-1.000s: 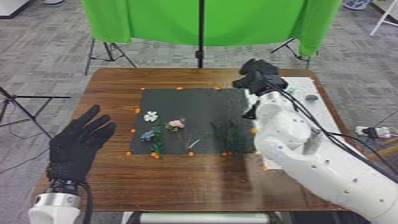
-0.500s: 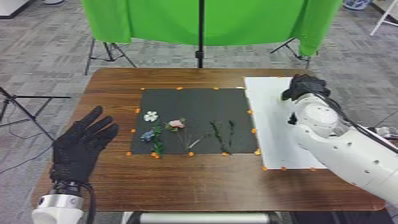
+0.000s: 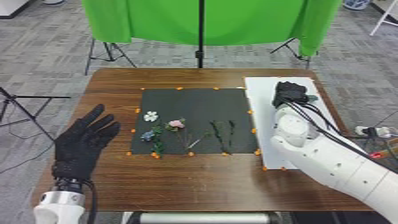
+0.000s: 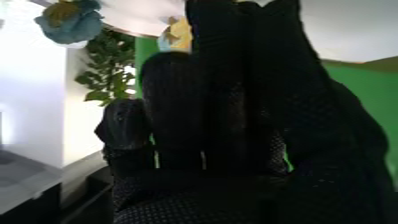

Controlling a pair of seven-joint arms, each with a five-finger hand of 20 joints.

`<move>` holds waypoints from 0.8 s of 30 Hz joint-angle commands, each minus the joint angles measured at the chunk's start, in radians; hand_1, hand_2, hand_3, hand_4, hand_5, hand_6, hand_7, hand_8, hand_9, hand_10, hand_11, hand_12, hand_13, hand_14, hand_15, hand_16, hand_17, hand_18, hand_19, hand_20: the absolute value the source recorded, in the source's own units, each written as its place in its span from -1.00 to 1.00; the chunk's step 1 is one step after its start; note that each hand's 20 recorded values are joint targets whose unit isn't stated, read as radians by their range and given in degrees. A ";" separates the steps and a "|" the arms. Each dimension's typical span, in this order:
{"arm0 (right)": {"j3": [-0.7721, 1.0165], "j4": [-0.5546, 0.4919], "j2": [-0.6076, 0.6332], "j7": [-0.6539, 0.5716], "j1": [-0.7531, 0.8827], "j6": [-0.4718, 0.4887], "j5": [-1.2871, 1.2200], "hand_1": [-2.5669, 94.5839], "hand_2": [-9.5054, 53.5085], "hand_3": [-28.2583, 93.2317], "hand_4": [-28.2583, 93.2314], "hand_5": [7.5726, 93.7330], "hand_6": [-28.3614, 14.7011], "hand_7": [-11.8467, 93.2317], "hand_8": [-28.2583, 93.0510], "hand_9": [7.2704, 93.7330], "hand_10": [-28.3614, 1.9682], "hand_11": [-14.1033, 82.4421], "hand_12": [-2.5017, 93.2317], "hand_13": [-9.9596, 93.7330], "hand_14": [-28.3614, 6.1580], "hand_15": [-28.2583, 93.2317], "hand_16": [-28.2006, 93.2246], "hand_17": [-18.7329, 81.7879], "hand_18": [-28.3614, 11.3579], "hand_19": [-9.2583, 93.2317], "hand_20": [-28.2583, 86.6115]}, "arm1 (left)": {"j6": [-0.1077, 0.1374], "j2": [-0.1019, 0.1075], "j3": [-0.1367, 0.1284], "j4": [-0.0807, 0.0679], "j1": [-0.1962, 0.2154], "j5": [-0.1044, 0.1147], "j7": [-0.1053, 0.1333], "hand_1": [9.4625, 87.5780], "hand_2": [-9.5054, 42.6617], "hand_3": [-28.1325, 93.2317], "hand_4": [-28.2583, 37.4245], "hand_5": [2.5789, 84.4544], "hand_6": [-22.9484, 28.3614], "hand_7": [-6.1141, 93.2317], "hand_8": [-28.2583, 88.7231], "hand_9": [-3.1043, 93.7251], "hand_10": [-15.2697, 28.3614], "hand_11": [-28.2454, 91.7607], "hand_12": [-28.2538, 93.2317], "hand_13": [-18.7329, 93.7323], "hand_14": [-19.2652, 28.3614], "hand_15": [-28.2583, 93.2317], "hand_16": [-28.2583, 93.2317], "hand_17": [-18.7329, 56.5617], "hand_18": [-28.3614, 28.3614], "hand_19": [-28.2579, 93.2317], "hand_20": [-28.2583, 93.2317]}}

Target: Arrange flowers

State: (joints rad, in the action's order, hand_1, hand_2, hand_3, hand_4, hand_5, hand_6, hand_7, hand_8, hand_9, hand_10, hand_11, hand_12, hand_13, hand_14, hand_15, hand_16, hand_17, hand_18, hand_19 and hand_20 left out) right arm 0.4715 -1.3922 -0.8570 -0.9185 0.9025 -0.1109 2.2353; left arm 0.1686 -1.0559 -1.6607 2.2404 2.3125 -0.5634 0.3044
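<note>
In the head view my right hand (image 3: 290,92) is over the upper part of the white sheet (image 3: 271,120). Its fingers point up and look relaxed in the right wrist view, the hand (image 4: 222,115) holding nothing visible. Beyond them appear a blue flower (image 4: 71,22), a yellow bloom (image 4: 180,34) and green leaves (image 4: 108,65). On the dark mat (image 3: 191,100) lie a white flower (image 3: 151,116), a blue flower (image 3: 147,135), a pink flower (image 3: 176,123), a leafy stem (image 3: 158,142) and green stems (image 3: 232,134). My left hand (image 3: 82,145) is open, left of the mat.
The brown table (image 3: 178,187) has orange markers around the mat and sheet. A green backdrop (image 3: 155,22) hangs on a stand (image 3: 201,52) behind it. More stands are on the floor at both sides.
My right hand first moved right from beside the mat's upper right corner, then a little back to the left and nearer. The left hand has barely shifted; the flowers on the mat stay put.
</note>
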 commanded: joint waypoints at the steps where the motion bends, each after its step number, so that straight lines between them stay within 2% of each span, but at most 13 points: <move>1: -0.068 -0.005 0.056 -0.021 -0.023 -0.175 0.025 0.37 -1.00 0.39 -1.00 0.92 0.48 -0.49 -0.51 1.00 0.49 -0.34 -0.31 0.72 0.44 0.63 -0.21 0.14 -0.57 1.00 0.50 | -0.003 -0.007 0.000 -0.002 0.016 -0.003 -0.007 -0.64 -0.40 0.79 -0.88 -0.09 0.32 -0.64 -0.66 -0.20 0.65 -0.10 -0.35 -0.20 1.00 0.33 -0.68 -0.71 0.96 0.38 -0.18; 3: -0.084 -0.015 0.069 -0.031 -0.046 -0.223 0.031 0.37 -1.00 0.41 -1.00 0.94 0.46 -0.49 -0.50 1.00 0.47 -0.31 -0.33 0.74 0.46 0.62 -0.21 0.15 -0.56 1.00 0.50 | -0.004 -0.008 0.000 -0.003 0.014 -0.005 -0.007 -0.64 -0.40 0.79 -0.88 -0.09 0.32 -0.64 -0.66 -0.20 0.65 -0.10 -0.35 -0.20 1.00 0.33 -0.68 -0.71 0.96 0.38 -0.18; 4: -0.098 -0.021 0.076 -0.033 -0.063 -0.253 0.022 0.36 -1.00 0.42 -1.00 0.95 0.45 -0.49 -0.50 1.00 0.46 -0.29 -0.34 0.75 0.46 0.62 -0.21 0.16 -0.56 1.00 0.51 | 0.000 -0.001 0.005 -0.003 0.016 0.001 0.004 -0.64 -0.40 0.79 -0.88 -0.09 0.32 -0.64 -0.67 -0.20 0.65 -0.10 -0.35 -0.20 1.00 0.33 -0.68 -0.71 0.96 0.38 -0.18; 8: -0.073 -0.048 0.102 -0.032 -0.071 -0.309 0.040 0.34 -1.00 0.47 -1.00 0.96 0.42 -0.48 -0.50 1.00 0.43 -0.26 -0.36 0.76 0.45 0.61 -0.20 0.17 -0.56 1.00 0.51 | 0.000 0.000 0.004 0.000 0.019 -0.002 0.005 -0.64 -0.40 0.79 -0.88 -0.09 0.32 -0.64 -0.67 -0.20 0.65 -0.10 -0.35 -0.20 1.00 0.33 -0.68 -0.71 0.96 0.38 -0.18; 10: -0.085 -0.062 0.120 -0.039 -0.088 -0.336 0.043 0.34 -1.00 0.48 -1.00 0.96 0.41 -0.48 -0.50 1.00 0.42 -0.25 -0.36 0.77 0.44 0.61 -0.20 0.17 -0.57 1.00 0.51 | 0.002 0.003 0.005 0.001 0.021 0.000 0.012 -0.65 -0.40 0.79 -0.88 -0.09 0.32 -0.64 -0.66 -0.20 0.65 -0.10 -0.35 -0.20 1.00 0.33 -0.68 -0.71 0.96 0.38 -0.18; 15: -0.065 -0.074 0.130 -0.035 -0.092 -0.329 0.058 0.33 -1.00 0.51 -1.00 0.97 0.40 -0.48 -0.50 1.00 0.40 -0.22 -0.37 0.78 0.44 0.61 -0.19 0.17 -0.56 1.00 0.52 | 0.003 0.000 0.003 0.003 0.030 -0.001 0.012 -0.65 -0.40 0.79 -0.88 -0.09 0.32 -0.64 -0.66 -0.20 0.65 -0.11 -0.35 -0.20 1.00 0.33 -0.68 -0.71 0.96 0.38 -0.18; 17: -0.031 -0.091 0.130 -0.034 -0.076 -0.249 0.026 0.29 -1.00 0.55 -1.00 0.96 0.38 -0.47 -0.49 1.00 0.40 -0.23 -0.36 0.77 0.45 0.61 -0.19 0.17 -0.57 1.00 0.52 | 0.005 0.002 0.005 0.003 0.030 0.000 0.014 -0.65 -0.41 0.79 -0.88 -0.09 0.32 -0.64 -0.67 -0.20 0.65 -0.11 -0.35 -0.20 1.00 0.33 -0.68 -0.71 0.96 0.38 -0.18; 18: -0.002 -0.101 0.128 -0.033 -0.057 -0.212 0.011 0.25 -1.00 0.59 -1.00 0.95 0.39 -0.48 -0.47 1.00 0.42 -0.26 -0.33 0.75 0.44 0.62 -0.18 0.16 -0.58 1.00 0.52 | 0.002 -0.003 0.002 0.002 0.027 -0.002 0.006 -0.65 -0.41 0.80 -0.88 -0.09 0.32 -0.64 -0.67 -0.20 0.65 -0.11 -0.35 -0.20 1.00 0.33 -0.68 -0.71 0.96 0.38 -0.18; 19: 0.022 -0.111 0.127 -0.025 -0.046 -0.160 -0.009 0.22 -1.00 0.62 -1.00 0.93 0.39 -0.48 -0.47 1.00 0.43 -0.29 -0.31 0.73 0.44 0.63 -0.18 0.15 -0.59 1.00 0.52 | 0.005 0.001 0.003 0.004 0.029 -0.001 0.011 -0.65 -0.41 0.79 -0.88 -0.09 0.32 -0.64 -0.66 -0.20 0.65 -0.11 -0.35 -0.20 1.00 0.33 -0.68 -0.71 0.96 0.38 -0.18; 20: 0.067 -0.125 0.121 -0.014 -0.023 -0.067 -0.030 0.19 -1.00 0.64 -1.00 0.87 0.39 -0.47 -0.48 0.99 0.44 -0.37 -0.28 0.70 0.42 0.64 -0.19 0.13 -0.61 1.00 0.53 | 0.005 0.000 0.003 0.004 0.030 -0.002 0.012 -0.65 -0.41 0.79 -0.88 -0.09 0.32 -0.64 -0.66 -0.20 0.65 -0.11 -0.35 -0.20 1.00 0.33 -0.68 -0.71 0.96 0.38 -0.18; 21: 0.110 -0.133 0.113 0.000 0.000 0.000 -0.046 0.11 -1.00 0.65 -1.00 0.67 0.38 -0.47 -0.52 0.92 0.42 -0.42 -0.26 0.62 0.36 0.68 -0.20 0.08 -0.65 1.00 0.54 | 0.004 0.000 0.002 0.004 0.031 -0.002 0.013 -0.65 -0.41 0.80 -0.88 -0.09 0.32 -0.64 -0.66 -0.20 0.65 -0.11 -0.35 -0.20 0.99 0.33 -0.68 -0.71 0.96 0.38 -0.19; 24: 0.181 -0.146 0.096 -0.002 0.034 0.131 -0.095 -0.11 -1.00 0.77 -1.00 0.32 0.42 -0.46 -0.73 0.55 0.06 -0.10 -0.55 0.43 0.14 0.76 -0.25 -0.07 -0.74 1.00 0.53 | 0.006 0.003 0.001 0.005 0.031 -0.001 0.017 -0.64 -0.41 0.79 -0.88 -0.09 0.32 -0.64 -0.66 -0.20 0.65 -0.11 -0.35 -0.20 0.99 0.33 -0.68 -0.71 0.96 0.38 -0.18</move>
State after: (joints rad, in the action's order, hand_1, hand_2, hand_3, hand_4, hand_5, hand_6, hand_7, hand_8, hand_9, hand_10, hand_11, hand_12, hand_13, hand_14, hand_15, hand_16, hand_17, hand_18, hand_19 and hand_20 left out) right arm 0.5066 -1.4997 -0.7396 -0.9387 0.8645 -0.2796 2.2314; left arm 0.1697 -1.0539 -1.6601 2.2422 2.3271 -0.5632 0.3171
